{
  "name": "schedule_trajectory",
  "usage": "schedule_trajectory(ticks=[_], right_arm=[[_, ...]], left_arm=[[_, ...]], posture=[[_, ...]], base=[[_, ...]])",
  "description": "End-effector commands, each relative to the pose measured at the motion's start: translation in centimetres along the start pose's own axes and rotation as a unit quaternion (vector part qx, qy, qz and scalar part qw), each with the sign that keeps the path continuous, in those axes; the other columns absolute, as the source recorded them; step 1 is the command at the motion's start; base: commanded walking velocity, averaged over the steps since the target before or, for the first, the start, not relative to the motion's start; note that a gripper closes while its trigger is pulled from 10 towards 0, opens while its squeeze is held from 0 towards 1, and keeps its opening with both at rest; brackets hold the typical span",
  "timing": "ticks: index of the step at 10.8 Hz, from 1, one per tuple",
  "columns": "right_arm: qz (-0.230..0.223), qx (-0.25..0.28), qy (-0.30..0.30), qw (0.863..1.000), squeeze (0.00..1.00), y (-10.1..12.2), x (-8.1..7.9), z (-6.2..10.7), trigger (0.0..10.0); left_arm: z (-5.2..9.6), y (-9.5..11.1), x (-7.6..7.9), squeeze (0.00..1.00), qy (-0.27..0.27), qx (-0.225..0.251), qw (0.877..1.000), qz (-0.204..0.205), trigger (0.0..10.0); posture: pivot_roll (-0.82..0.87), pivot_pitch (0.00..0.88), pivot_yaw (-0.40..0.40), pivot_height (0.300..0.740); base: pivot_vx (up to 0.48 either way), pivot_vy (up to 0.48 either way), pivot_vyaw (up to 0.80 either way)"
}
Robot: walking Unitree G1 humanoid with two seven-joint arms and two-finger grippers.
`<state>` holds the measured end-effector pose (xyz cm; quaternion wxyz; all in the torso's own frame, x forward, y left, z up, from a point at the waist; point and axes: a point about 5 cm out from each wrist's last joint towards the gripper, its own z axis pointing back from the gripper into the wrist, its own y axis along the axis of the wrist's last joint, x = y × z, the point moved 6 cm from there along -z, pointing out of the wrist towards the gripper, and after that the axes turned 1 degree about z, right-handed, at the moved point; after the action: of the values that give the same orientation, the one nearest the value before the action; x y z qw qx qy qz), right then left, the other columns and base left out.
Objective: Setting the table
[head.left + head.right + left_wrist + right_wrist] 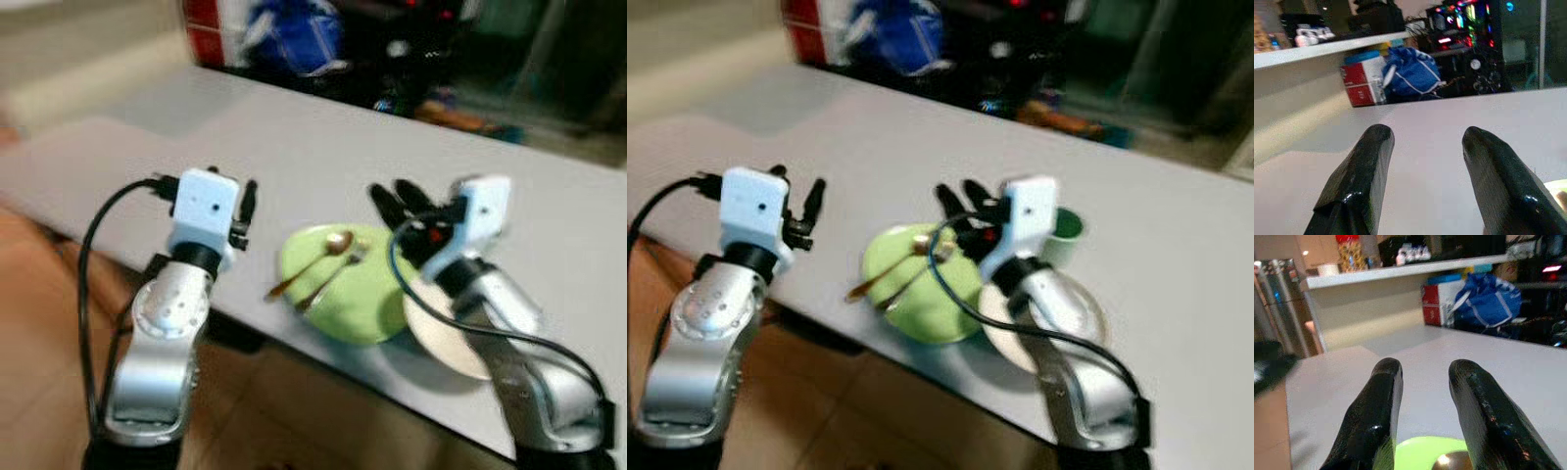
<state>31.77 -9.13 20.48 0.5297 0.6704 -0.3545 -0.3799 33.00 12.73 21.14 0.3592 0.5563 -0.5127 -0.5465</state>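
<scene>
A lime green plate lies near the front edge of the grey table. A brown spoon and a fork rest across the plate's left side. Partly under my right arm lies a white plate, and a green cup stands behind that wrist. My right gripper hovers open over the green plate's far edge, holding nothing; the plate and the spoon bowl sit just below its fingers. My left gripper is open and empty above the table, left of the plate.
A blue bag and a red box sit beyond the table's far side, beside dark electronics with coloured lights. A brown floor lies below the near table edge. Bare tabletop stretches left and behind the plates.
</scene>
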Motion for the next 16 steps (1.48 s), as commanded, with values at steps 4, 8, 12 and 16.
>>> schedule_trajectory(ticks=[4,8,12,16], right_arm=[[0.001,-0.009,0.002,1.0,0.0,-0.3,0.1,0.2,10.0],[-0.004,-0.021,0.032,0.999,0.0,-1.0,-1.1,0.1,10.0],[0.0,-0.027,0.056,0.998,0.0,-1.1,-1.3,0.7,10.0],[0.002,-0.025,0.061,0.998,0.0,-1.1,-1.7,0.5,10.0]], left_arm=[[0.1,0.8,-0.4,0.0,0.014,0.018,1.0,-0.016,10.0],[0.5,0.2,-1.2,0.0,0.03,0.014,0.999,-0.028,10.0],[0.7,0.2,-0.4,0.0,0.021,0.025,0.999,-0.015,10.0],[0.8,0.2,-1.1,0.0,0.025,0.031,0.999,-0.011,10.0]], posture=[[0.06,0.0,-0.016,0.74],[0.05,0.0,-0.021,0.74],[0.05,0.0,-0.031,0.74],[0.03,0.0,-0.031,0.74]], base=[[0.0,0.0,0.8],[0.0,0.0,0.8],[0.0,0.0,0.8],[0.227,0.0,0.8]])
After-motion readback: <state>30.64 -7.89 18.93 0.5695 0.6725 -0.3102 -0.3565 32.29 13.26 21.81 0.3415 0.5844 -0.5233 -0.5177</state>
